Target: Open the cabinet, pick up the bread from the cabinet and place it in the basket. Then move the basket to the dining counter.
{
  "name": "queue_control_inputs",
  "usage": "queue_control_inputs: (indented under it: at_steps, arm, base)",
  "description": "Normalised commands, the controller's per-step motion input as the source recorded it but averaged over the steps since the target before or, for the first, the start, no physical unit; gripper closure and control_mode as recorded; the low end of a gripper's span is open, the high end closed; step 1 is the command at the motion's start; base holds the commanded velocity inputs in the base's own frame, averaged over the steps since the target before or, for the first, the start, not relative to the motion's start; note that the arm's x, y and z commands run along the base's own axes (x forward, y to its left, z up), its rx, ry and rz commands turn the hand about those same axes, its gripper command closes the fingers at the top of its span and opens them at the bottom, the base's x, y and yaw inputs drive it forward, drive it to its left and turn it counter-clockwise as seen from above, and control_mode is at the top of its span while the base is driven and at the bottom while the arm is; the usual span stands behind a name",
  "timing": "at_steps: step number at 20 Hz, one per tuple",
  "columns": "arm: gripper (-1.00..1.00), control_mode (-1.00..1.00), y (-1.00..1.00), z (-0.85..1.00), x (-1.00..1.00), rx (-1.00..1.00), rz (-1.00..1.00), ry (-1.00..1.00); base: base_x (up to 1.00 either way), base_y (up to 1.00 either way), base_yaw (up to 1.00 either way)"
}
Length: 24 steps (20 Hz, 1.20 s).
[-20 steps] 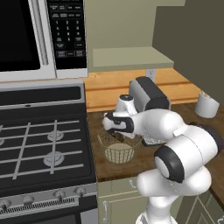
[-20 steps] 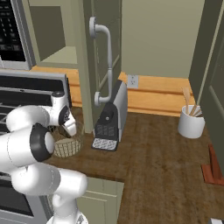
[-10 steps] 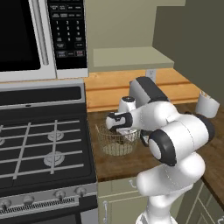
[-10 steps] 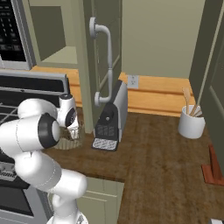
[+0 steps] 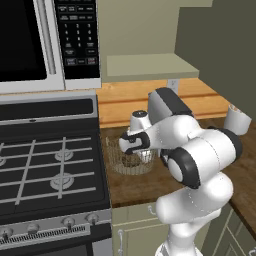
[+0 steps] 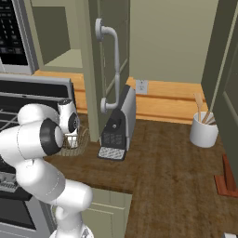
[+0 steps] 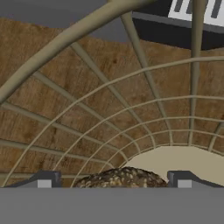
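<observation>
Since a second ago: the arm has stayed over the worktop and the hand has barely moved, right down at the basket rim, and the base views hold steady.
Jaws: spread apart, one tip at each side of the hand view's bottom edge, and the bread (image 7: pixel 122 177) sits between them; whether the tips press it I cannot tell.
Gripper (image 5: pixel 134 148): down at the basket's top, pointing into it, in the left base view.
Bread: a dark speckled lump inside the basket, low against its pale base; it shows as a dark spot through the mesh in the left base view (image 5: pixel 131 161).
Basket (image 5: pixel 131 162): tan wire bowl standing on the brown worktop (image 5: pixel 150 182), just right of the stove (image 5: pixel 50 170) and left of the coffee machine (image 6: pixel 118 125); its rim (image 6: pixel 80 142) peeks out beside the arm in the right base view.
Cabinet (image 6: pixel 109 65): door swung open toward the camera, silver bar handle facing out, above and behind the coffee machine.
Microwave (image 5: pixel 45 42): above the stove, with a keypad panel; the key lettering is too small to read.
Far right: a white crock of wooden utensils (image 6: pixel 203 128) on the worktop, well apart from the basket.
</observation>
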Motion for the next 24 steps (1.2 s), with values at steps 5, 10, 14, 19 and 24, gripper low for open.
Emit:
queue_control_inputs:
  at_steps: [5, 10, 14, 19, 24]
  arm:
    - [-1.0, -1.0, 0.03, 0.5, -0.27, 0.0, -0.04, -0.07]
    - [-1.0, -1.0, 0.0, 0.67, -0.53, 0.0, 0.01, -0.01]
    - [-1.0, -1.0, 0.0, 0.55, -0.93, 0.0, 0.12, 0.0]
    - [-1.0, -1.0, -0.05, 0.15, -0.98, 0.0, 0.21, 0.06]
    - [-1.0, -1.0, -0.38, 0.0, -0.4, 0.02, 0.29, 0.14]
  base:
    - [0.0, 0.0, 0.0]
    - [0.0, 0.0, 0.0]
    - [0.0, 0.0, 0.0]
    - [0.0, 0.0, 0.0]
    - [0.0, 0.0, 0.0]
